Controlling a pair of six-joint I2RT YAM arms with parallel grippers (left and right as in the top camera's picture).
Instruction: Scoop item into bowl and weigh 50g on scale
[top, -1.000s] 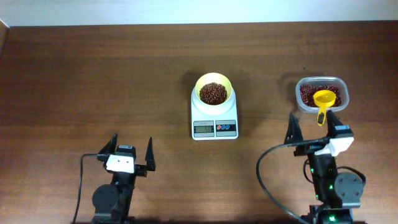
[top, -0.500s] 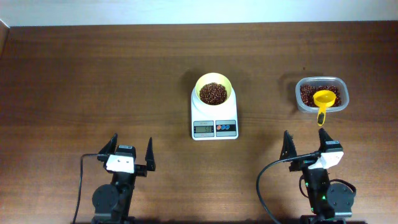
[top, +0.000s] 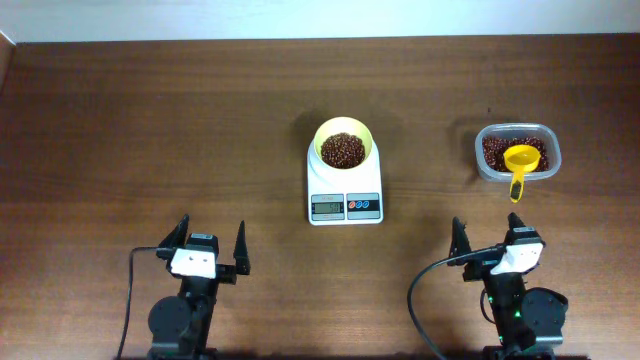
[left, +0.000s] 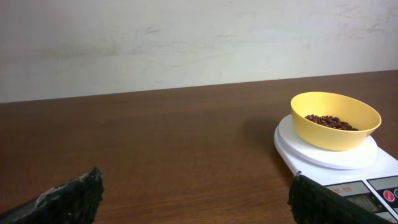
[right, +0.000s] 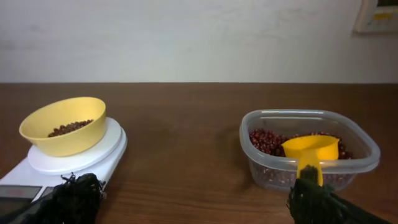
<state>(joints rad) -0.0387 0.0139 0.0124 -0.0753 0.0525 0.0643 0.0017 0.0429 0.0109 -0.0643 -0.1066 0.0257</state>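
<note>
Here left gripper (top: 212, 228) and right gripper (top: 489, 226) hover above the table, pointing forward, jaws wide, empty

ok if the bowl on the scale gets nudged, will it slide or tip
Probably slides: the bowl sits loose on the smooth scale plate. Looks like light plastic, so the beans give most weight. Its broad base suggests it won't easily tip.
</note>
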